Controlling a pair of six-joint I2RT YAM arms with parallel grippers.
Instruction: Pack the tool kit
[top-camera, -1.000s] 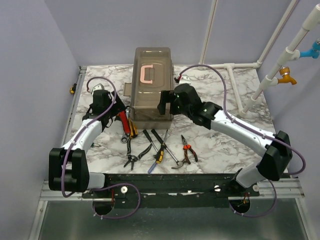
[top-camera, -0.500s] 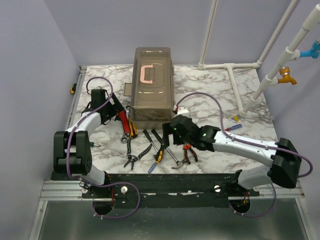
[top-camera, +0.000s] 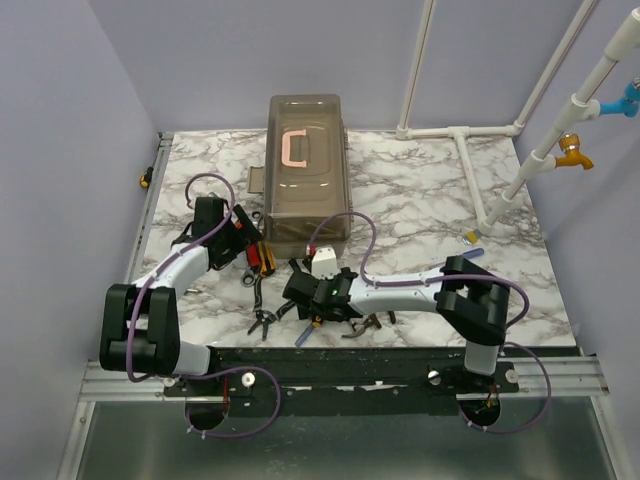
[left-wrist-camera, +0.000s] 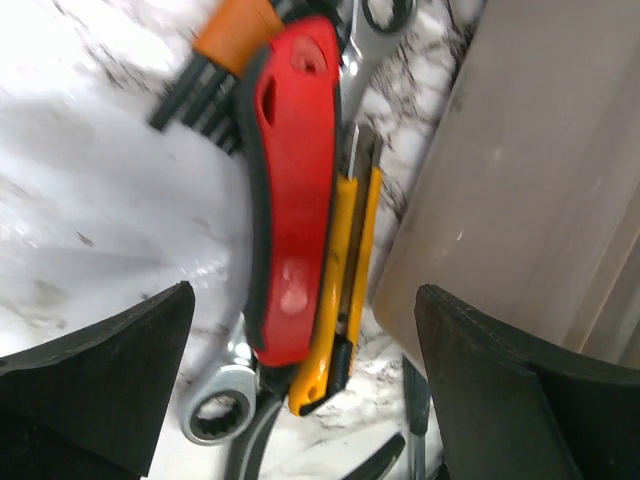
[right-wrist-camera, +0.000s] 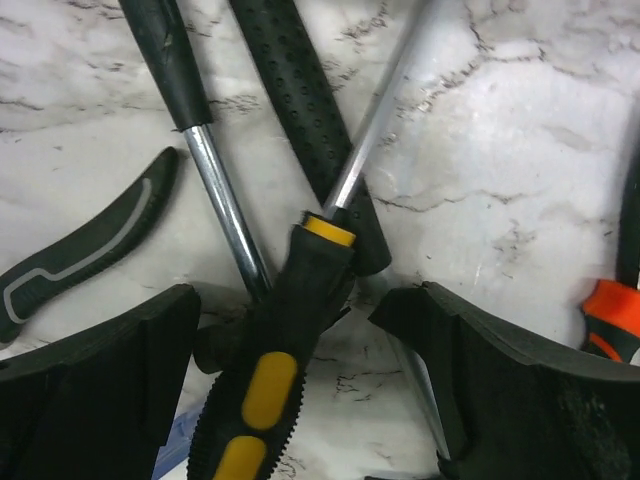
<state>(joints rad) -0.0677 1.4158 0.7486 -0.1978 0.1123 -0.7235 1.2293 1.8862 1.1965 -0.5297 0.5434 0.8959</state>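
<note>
**Item 1: toolbox** (top-camera: 307, 185). Beige-grey body with a smoky translucent lid, which is shut. The pink handle (top-camera: 296, 147) lies flat on top. It stands at the middle rear of the marble-pattern bench (top-camera: 430, 200), its long side running away from the arm bases.

**Item 2: red cutter** (left-wrist-camera: 295, 200). It lies flat on the bench just beside the toolbox's left wall, outside the box. A yellow utility knife (left-wrist-camera: 345, 290) lies against its side, between it and that wall. A ring spanner (left-wrist-camera: 215, 410) shows partly beneath both.

**Item 3: left end effector** (left-wrist-camera: 303, 300). The jaws are spread wide. It hangs over the red cutter, which shows between the 2 fingers and clear of both. Nothing is gripped.

**Item 4: screwdriver** (right-wrist-camera: 280, 350). It has a black-and-yellow handle and lies on the bench in front of the toolbox's near end. Its bare shaft crosses over a black dimpled grip (right-wrist-camera: 300, 110). A chrome-shafted tool (right-wrist-camera: 225, 210) lies just to the left of it. A black-and-grey plier handle (right-wrist-camera: 80, 255) lies further left, and an orange handle (right-wrist-camera: 612, 312) shows at the right edge.

**Item 5: right end effector** (right-wrist-camera: 295, 310). The jaws are spread wide. It sits low over the screwdriver handle, which lies between the 2 fingers and is not clamped.

**Item 6: pliers** (top-camera: 262, 315). Black-handled, on the bench near the front edge, left of the screwdriver.
</note>
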